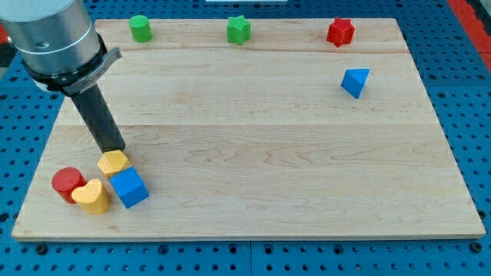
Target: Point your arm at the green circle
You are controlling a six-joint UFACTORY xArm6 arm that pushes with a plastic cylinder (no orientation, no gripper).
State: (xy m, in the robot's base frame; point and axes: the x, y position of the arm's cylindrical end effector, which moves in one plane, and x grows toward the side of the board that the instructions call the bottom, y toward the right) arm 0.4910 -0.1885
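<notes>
The green circle [140, 28] is a green cylinder at the view's top left, near the board's top edge. My tip [115, 150] is at the lower left of the board, far below the green circle. It stands just above a yellow block [113, 162] and seems to touch it. The dark rod slopes up to the silver arm body [54, 38] at the view's top left.
A blue cube [128, 188], a yellow heart [92, 196] and a red cylinder [67, 183] cluster at the lower left. A green star [238, 30] and a red star [340, 32] sit along the top edge. A blue triangle [354, 81] lies at the right.
</notes>
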